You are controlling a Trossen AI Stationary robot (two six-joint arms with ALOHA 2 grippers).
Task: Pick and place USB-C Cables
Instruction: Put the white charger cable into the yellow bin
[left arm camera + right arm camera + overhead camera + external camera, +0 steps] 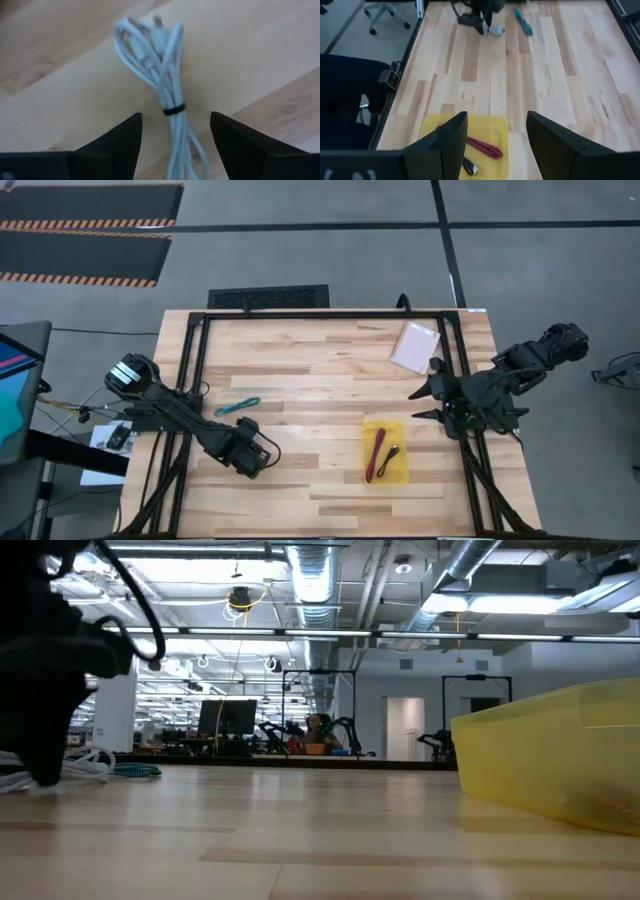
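The yellow tray [385, 452] sits lower right of centre on the table [320, 380] in the high view, and it holds two cables: the red cable [377, 455] lying lengthwise and the black cable [391, 459] just beside it on its right. The right wrist view shows the same tray [465, 125] at the bottom of its frame, with the red cable [483, 147] clear in it and only one end of the black cable [469, 168] showing. The teal cable [237, 407] lies loose on the wood, left of centre in the high view. The left hand [247, 461] is low over the table at lower left of that view and covers what is under it; the left wrist view shows the white cable [162, 97], a folded bundle pinched by a dark band, lying on the wood between the left hand's [175, 135] spread fingers, which hold nothing. The low view catches the white cable [70, 768] and teal cable [135, 771] at its left edge and the tray's wall [550, 765] at right. The right hand [425, 404] hangs at the table's right side, open and empty. A pale pink packet [415, 346] lies at upper right.
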